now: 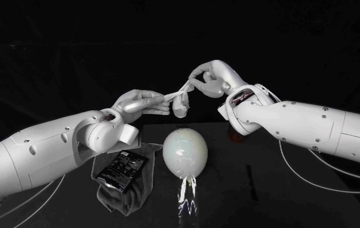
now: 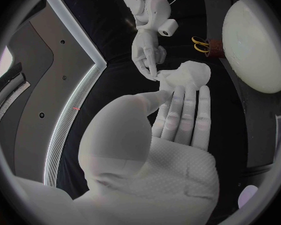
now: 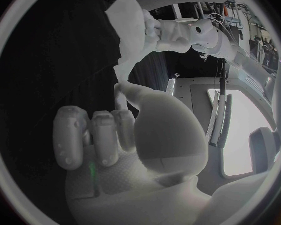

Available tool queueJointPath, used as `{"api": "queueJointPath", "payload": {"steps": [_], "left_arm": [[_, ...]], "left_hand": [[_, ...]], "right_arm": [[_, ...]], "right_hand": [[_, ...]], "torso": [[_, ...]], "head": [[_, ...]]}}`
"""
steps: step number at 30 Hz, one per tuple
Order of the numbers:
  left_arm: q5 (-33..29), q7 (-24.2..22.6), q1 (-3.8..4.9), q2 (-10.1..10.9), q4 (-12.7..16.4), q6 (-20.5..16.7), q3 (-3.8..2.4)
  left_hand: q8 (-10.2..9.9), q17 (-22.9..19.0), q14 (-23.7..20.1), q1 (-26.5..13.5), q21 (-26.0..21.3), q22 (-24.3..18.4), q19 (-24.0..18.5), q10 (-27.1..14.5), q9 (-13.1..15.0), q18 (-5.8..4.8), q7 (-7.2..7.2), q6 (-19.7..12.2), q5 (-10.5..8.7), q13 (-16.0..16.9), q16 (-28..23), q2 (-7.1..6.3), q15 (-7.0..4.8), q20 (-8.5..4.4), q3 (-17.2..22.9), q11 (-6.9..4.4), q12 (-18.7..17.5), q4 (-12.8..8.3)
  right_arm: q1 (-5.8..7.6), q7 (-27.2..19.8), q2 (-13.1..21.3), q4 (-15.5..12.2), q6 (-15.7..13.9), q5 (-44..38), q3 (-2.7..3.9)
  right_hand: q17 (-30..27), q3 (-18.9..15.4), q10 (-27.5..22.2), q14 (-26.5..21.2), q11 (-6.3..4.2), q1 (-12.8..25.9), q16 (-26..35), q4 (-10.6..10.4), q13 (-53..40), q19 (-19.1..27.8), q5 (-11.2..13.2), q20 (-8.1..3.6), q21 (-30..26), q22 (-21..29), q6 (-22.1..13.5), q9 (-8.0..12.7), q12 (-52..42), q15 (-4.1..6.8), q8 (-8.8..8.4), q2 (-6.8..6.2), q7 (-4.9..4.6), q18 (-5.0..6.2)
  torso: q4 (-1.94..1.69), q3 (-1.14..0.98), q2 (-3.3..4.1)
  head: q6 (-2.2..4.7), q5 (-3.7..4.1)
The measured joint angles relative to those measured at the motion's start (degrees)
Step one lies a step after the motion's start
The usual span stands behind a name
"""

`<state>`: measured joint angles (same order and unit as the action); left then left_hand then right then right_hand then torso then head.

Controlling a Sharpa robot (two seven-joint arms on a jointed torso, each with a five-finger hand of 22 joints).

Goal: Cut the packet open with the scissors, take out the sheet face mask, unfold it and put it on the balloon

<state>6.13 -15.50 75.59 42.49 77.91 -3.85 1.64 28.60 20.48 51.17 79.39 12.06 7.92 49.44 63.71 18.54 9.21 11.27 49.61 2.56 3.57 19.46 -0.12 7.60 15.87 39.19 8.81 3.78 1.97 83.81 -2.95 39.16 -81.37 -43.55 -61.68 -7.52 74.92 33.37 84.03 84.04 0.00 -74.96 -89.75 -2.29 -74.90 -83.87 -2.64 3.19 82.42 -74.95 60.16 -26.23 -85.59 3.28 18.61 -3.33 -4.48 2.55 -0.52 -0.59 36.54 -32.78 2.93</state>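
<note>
The left arm lies closest, sweeping up from the lower corner, and the right arm reaches in opposite, both raised over the black tabletop. On the tabletop, below the gap between the hands, the balloon lies on its side, pale, glossy and egg-shaped, its narrower end toward the robot. Just beside it, on the robot's left, is a crumpled grey cloth with the black packet lying on it. The packet's small white print is too fine to read, and whether it has been cut cannot be told. In the air above the balloon, the sheet face mask is a limp white strip drawn between the hands, with a folded wad hanging from it, not yet spread out. The left robot hand pinches one end between its thumb and nearly straight fingers. The right robot hand, its fingers curled, pinches the other end from above. In the left wrist view the scissors show as yellow handle loops near the balloon, their blades hidden.
</note>
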Motion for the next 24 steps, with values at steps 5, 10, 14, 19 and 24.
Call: {"api": "queueJointPath", "payload": {"steps": [5, 10, 14, 19, 24], "left_arm": [[0.7, 0.0, 0.03, 1.2, -0.1, 0.0, 0.05], [1.7, 0.0, 0.04, 2.1, -0.1, 0.1, 0.09], [2.7, 0.2, 0.04, 2.5, 0.0, 0.1, 0.14], [4.0, 0.2, 0.03, 2.5, -0.1, 0.2, 0.25], [4.8, 0.3, 0.02, 2.6, -0.4, 0.2, 0.34]], "left_hand": [[0.0, 0.0, 0.0, 0.0, 0.1, 0.0, -0.2, 0.0, 0.0, 0.00, 0.00, 0.0, 0.00, 0.0, 0.0, -0.02, 0.00, -0.20, 0.0, 0.00, 0.0, 0.0], [0.0, 0.1, 0.0, -0.1, 0.1, 0.1, -0.2, 0.0, 0.0, 0.00, 0.00, 0.0, 0.00, 0.0, 0.0, -0.13, 0.00, -0.21, 0.0, 0.00, 0.0, 0.0], [0.0, 0.1, 0.0, -0.1, 0.1, 0.2, -0.2, 0.0, 0.0, 0.00, 0.00, 0.0, -0.01, 0.0, 0.0, -0.12, 0.00, -0.21, 0.0, 0.00, 0.0, 0.0], [0.0, 0.1, 0.0, -0.1, 0.1, 0.2, -0.2, 0.0, 0.0, 0.00, 0.00, 0.0, -0.06, 0.0, 0.0, -0.10, 0.01, -0.21, 0.0, 0.01, 0.0, 0.0], [0.0, 0.0, 0.0, 0.0, 0.1, 0.2, -0.2, 0.0, 0.0, 0.00, -0.08, -0.1, -0.13, 0.0, 0.0, -0.04, 0.01, -0.21, 0.0, 0.01, 0.0, 0.0]], "right_arm": [[0.01, 1.2, 0.1, 1.4, 0.0, -1.0, -0.01], [0.02, 2.1, 0.2, 3.0, -0.2, -1.4, -0.01], [0.02, 2.6, 0.2, 4.0, -0.7, -1.4, -0.01], [0.02, 3.1, 0.2, 4.6, -1.3, -1.3, -0.01], [0.02, 3.4, 0.2, 5.0, -1.7, -1.2, -0.01]], "right_hand": [[0.0, 0.0, 0.0, 0.0, 0.00, 0.0, 0.1, 0.0, 0.0, 0.0, 0.0, 0.00, 0.0, 0.0, 0.0, 0.0, 0.0, 0.00, 0.11, 0.01, 0.02, 0.00], [0.0, 0.0, 0.0, 0.0, 0.00, 0.0, -0.1, 0.0, 0.0, 0.0, 0.0, 0.00, 0.0, 0.0, -0.1, 0.0, 0.0, -0.01, 0.25, 0.01, 0.10, 0.00], [0.0, 0.0, 0.0, 0.0, 0.01, 0.0, -0.1, 0.0, 0.0, 0.0, 0.1, 0.00, 0.2, 0.0, -0.1, 0.0, 0.0, -0.01, 0.25, 0.02, 0.10, 0.00], [0.0, 0.0, 0.0, 0.0, 0.01, -0.1, -0.1, 0.0, 0.0, 0.2, 0.1, 0.01, 0.2, 0.0, -0.1, 0.0, 0.0, -0.01, 0.26, 0.09, 0.11, 0.00], [0.0, 0.2, 0.0, 0.0, 0.01, -0.1, 0.0, 0.2, -0.1, 0.0, 0.2, -0.22, 0.2, 0.0, -0.2, 0.0, 0.0, -0.01, 0.26, 0.09, 0.20, 0.00]], "torso": [[-0.05, -0.01, -0.02], [-0.10, 0.01, -0.02], [-0.13, 0.03, -0.01], [-0.10, 0.05, 0.03], [-0.05, 0.04, 0.03]], "head": [[0.07, 0.13], [0.13, 0.21], [0.15, 0.23], [0.08, 0.18], [0.01, 0.15]]}}
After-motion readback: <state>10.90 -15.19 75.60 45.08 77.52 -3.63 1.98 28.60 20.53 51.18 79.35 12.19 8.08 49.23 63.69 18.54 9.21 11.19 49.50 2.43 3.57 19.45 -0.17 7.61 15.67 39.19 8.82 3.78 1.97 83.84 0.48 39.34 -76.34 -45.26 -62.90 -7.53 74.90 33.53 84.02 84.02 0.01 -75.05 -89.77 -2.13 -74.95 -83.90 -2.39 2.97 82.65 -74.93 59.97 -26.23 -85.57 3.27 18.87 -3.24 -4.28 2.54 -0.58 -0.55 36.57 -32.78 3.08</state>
